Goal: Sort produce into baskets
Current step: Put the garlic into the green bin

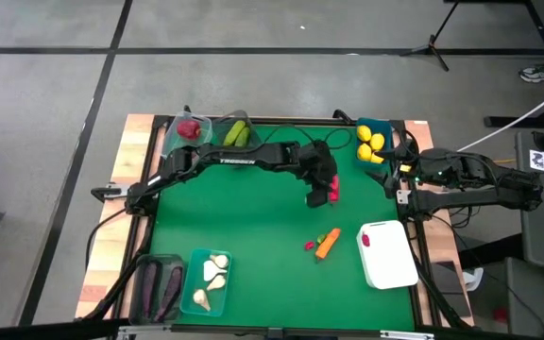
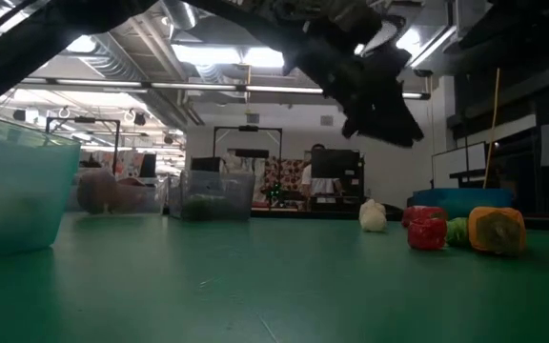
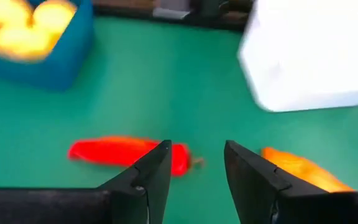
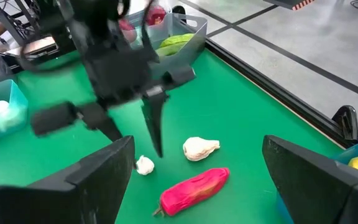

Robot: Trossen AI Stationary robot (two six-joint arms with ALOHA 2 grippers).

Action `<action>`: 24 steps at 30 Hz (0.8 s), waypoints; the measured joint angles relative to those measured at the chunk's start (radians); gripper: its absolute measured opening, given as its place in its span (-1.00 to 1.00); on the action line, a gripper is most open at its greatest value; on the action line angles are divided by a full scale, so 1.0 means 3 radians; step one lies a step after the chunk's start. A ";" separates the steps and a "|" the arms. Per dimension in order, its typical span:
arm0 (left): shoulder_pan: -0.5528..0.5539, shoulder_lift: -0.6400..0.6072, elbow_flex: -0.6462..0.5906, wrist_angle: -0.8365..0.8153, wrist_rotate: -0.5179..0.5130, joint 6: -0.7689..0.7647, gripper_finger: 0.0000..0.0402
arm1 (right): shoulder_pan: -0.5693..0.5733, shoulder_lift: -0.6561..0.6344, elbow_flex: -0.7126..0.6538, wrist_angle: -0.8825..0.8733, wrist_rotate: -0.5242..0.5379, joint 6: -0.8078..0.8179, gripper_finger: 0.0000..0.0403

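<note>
My left gripper [image 1: 317, 195] hangs open over the middle of the green table with nothing between its fingers [image 3: 197, 149]. A red pepper [image 1: 334, 189] lies on the table just right of it. Below it, the right wrist view shows a white garlic bulb [image 4: 199, 149] and a small white piece [image 4: 145, 165] lying loose. An orange carrot [image 1: 327, 244] and a small red piece [image 1: 310, 246] lie nearer the front edge. My right gripper [image 4: 197, 163] waits open at the table's right edge, facing the pepper [image 4: 194, 188].
Far edge: a clear basket with a red fruit [image 1: 190, 129], a cucumber basket [image 1: 236, 132], and a blue lemon basket [image 1: 373, 142]. Near left: an eggplant basket [image 1: 159, 283] and a teal garlic basket [image 1: 211, 281]. A white tray [image 1: 390, 257] lies near right.
</note>
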 joint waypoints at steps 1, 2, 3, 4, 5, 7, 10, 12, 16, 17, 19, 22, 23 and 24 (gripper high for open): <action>0.0000 -0.0056 -0.0002 0.0011 0.0053 0.0085 -0.29 | 0.0000 0.0000 0.0000 -0.0007 -0.0002 -0.0001 0.74; 0.0000 -0.0144 -0.0002 0.0008 0.0060 0.0159 -0.29 | 0.0000 0.0000 0.0000 -0.0020 -0.0011 -0.0001 0.74; 0.0000 -0.0253 -0.0002 -0.0002 0.0051 0.0227 -0.29 | 0.0000 0.0000 0.0000 -0.0033 -0.0030 -0.0003 0.74; 0.0003 -0.0397 -0.0002 -0.0002 0.0019 0.0283 -0.29 | 0.0000 0.0000 0.0000 -0.0040 -0.0033 -0.0003 0.74; 0.0007 -0.0557 -0.0002 -0.0012 -0.0013 0.0349 -0.29 | 0.0000 0.0001 0.0000 -0.0043 -0.0035 -0.0003 0.74; 0.0018 -0.0891 0.0002 -0.0023 -0.0170 0.0557 -0.29 | 0.0000 0.0000 0.0000 -0.0050 -0.0035 -0.0004 0.74; 0.0023 -0.1389 0.0002 -0.0169 -0.0563 0.0872 -0.32 | 0.0000 0.0000 0.0000 -0.0048 -0.0035 -0.0004 0.74; 0.0024 -0.1738 0.0002 -0.0262 -0.0717 0.0960 -0.35 | 0.0000 0.0001 0.0000 -0.0049 -0.0035 -0.0004 0.74; 0.0011 -0.2432 -0.0068 -0.0466 -0.0753 0.0999 -0.41 | 0.0000 0.0001 0.0000 -0.0048 -0.0035 -0.0004 0.74; -0.0006 -0.2607 -0.0163 -0.0511 -0.0767 0.1004 -0.42 | 0.0001 0.0001 0.0000 -0.0046 -0.0035 -0.0004 0.74; -0.0042 -0.2947 -0.0455 -0.0544 -0.0835 0.1007 -0.46 | 0.0000 0.0000 0.0000 -0.0046 -0.0036 -0.0005 0.74; -0.0103 -0.3506 -0.1149 -0.0449 -0.1036 0.0993 -0.53 | 0.0000 0.0000 0.0000 -0.0043 -0.0036 -0.0001 0.74; -0.0118 -0.3699 -0.1419 -0.0389 -0.1115 0.0965 -0.55 | 0.0001 0.0000 0.0000 -0.0043 -0.0036 0.0000 0.74; -0.0117 -0.3905 -0.1707 -0.0269 -0.1184 0.0922 -0.56 | 0.0000 0.0000 0.0000 -0.0041 -0.0036 0.0000 0.74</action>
